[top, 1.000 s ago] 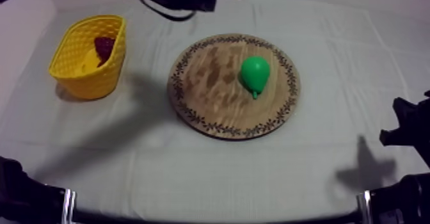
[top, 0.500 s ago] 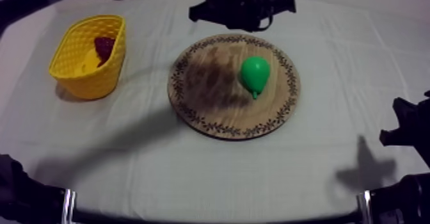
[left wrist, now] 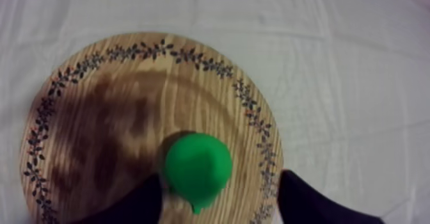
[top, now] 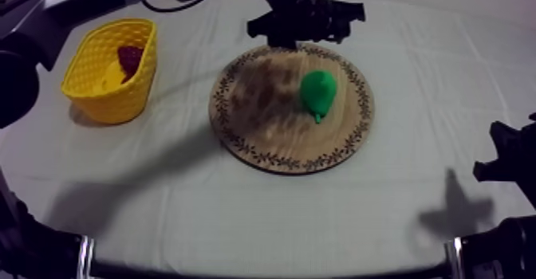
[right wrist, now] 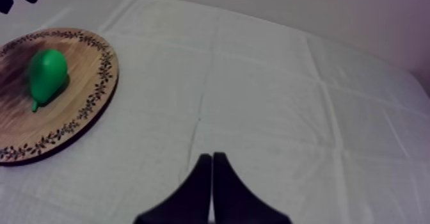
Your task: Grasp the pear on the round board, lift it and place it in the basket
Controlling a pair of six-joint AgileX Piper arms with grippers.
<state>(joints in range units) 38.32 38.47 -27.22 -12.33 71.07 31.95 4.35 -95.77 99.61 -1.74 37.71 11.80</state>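
pear (left wrist: 197,168) on board (left wrist: 96,111), betw. spread L gripper (left wrist: 221,177) fingers (left wrist: 310,200)

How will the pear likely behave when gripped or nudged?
The pear looks smooth and rounded, so it may slip in a pinch grip. It lies on its side on the flat board, so a nudge would probably roll it. As toy fruit, it is likely light and stiff.

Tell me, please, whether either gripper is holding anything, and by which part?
Nothing is held: the left gripper is open above the pear, the right gripper shut on nothing.
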